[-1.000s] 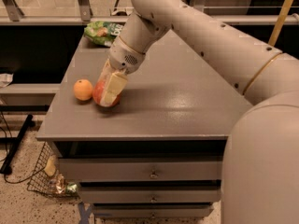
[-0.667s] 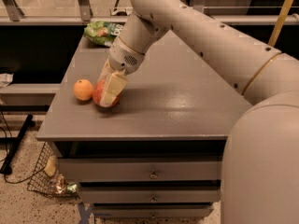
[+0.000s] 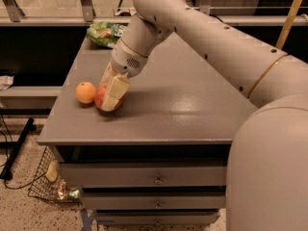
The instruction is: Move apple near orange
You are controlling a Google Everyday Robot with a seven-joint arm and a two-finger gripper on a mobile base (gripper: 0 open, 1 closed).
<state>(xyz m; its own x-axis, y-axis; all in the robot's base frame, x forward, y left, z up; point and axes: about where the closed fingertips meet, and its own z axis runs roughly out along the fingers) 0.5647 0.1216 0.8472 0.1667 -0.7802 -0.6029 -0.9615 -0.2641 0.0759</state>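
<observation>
The red apple (image 3: 99, 96) rests on the grey table (image 3: 187, 114) near its front left corner. The small orange (image 3: 85, 92) sits just left of it, almost touching. My gripper (image 3: 109, 101) comes down from the upper right and its pale fingers (image 3: 115, 91) straddle the apple, opening. The near finger hides much of the apple's right side.
A green snack bag (image 3: 103, 32) lies at the table's back left. The table's front edge runs just below the fruit, with drawers (image 3: 156, 177) under it. A wire basket (image 3: 48, 179) stands on the floor at the left. My arm spans the table's right side.
</observation>
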